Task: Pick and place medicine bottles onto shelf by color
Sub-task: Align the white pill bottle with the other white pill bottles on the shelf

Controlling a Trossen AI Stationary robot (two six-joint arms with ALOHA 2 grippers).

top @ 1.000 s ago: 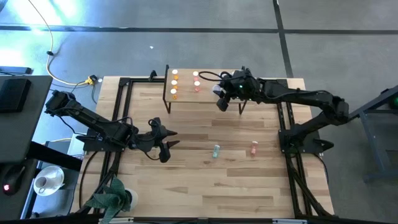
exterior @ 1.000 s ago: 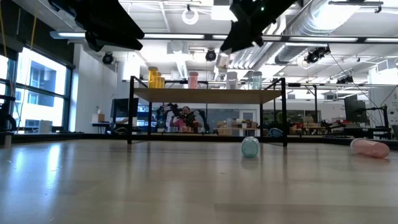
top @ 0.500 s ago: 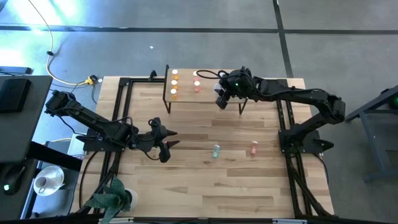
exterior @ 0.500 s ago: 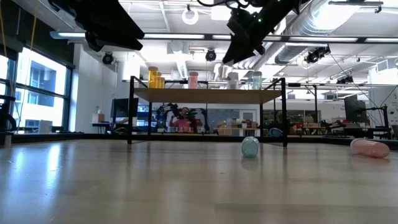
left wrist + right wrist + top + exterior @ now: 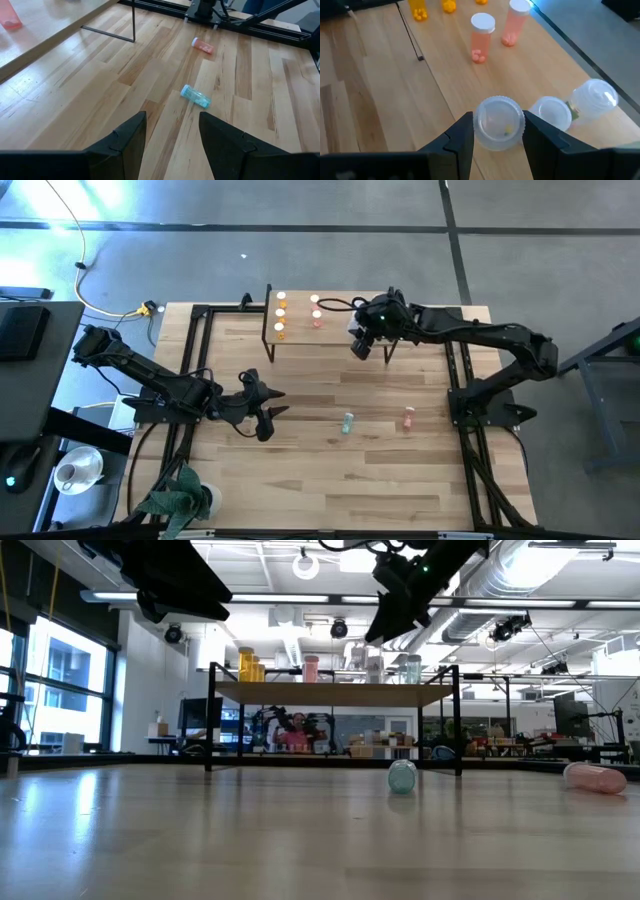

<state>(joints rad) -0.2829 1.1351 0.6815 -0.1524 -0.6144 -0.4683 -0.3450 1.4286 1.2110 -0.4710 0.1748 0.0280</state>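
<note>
- The right gripper (image 5: 492, 137) hangs over the shelf (image 5: 300, 332), near that board's right end, at the far edge of the table (image 5: 300, 480).
- Its fingers (image 5: 457, 140) are closed part-way on a pale bottle (image 5: 499, 122), pressing on opposite sides of the cap. The bottle stands upright between them, long axis vertical; whether its base already rests on the board I cannot tell.
- Just beside it on the shelf stand two more pale bottles (image 5: 551, 114), toward the board's right end. Two pink-red bottles (image 5: 481, 36) stand farther along toward the middle, and orange bottles (image 5: 418, 9) beyond them at the left end. The held bottle therefore sits with its own colour group, and the coming move is, in my judgement, a straight lowering and release.
- Two bottles lie on their sides on the open table, near its middle: a teal bottle (image 5: 347, 422) and a pink-red one (image 5: 408, 418) to its right.
- The left gripper (image 5: 268, 408) waits high over the table's left half with its fingers parted and nothing between them. The teal bottle lies ahead of it, the nearer of the two.
- No brand, label or readable writing shows on any bottle.
</note>
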